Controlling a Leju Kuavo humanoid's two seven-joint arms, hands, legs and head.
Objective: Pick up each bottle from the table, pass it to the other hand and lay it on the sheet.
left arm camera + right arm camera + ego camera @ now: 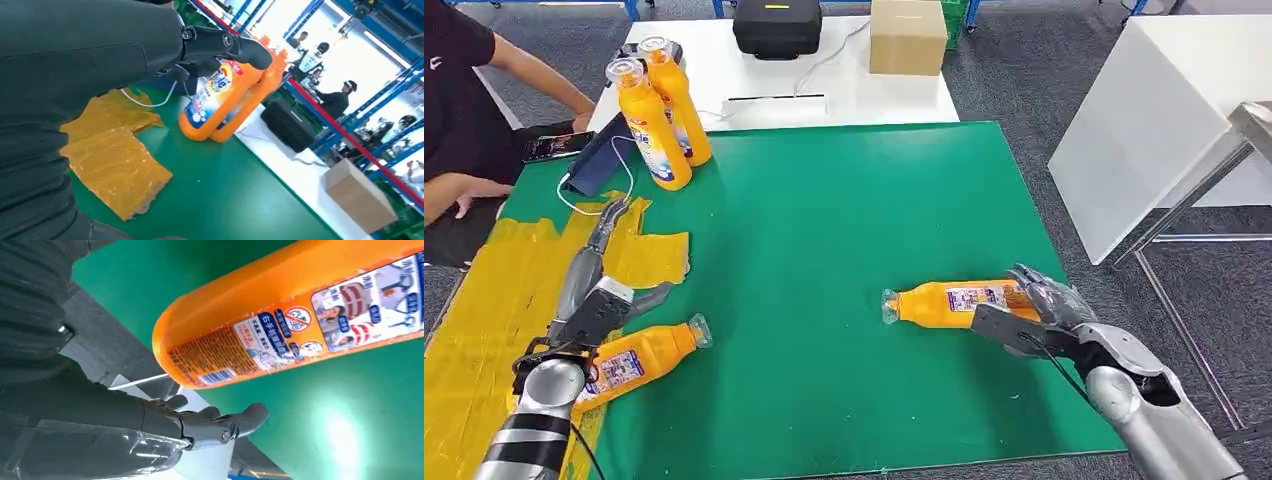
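Observation:
Two orange bottles (659,115) stand upright at the green mat's far left corner, seen also in the left wrist view as upright bottles (220,100). A third orange bottle (639,358) lies with its base on the yellow sheet (484,310) and its cap end over the mat. My left hand (599,290) hovers high above the yellow sheet, fingers stretched out, holding nothing. A fourth bottle (954,303) lies on the mat at the right. My right hand (1044,310) is at its base with fingers spread; in the right wrist view a gap separates this bottle (300,315) from the right hand (200,425).
A person sits at the far left beside a phone (554,145). A dark pouch with a white cable (594,160) lies by the upright bottles. Behind the green mat (824,220) are a black case (776,28) and a cardboard box (908,37). A white table (1144,120) stands at right.

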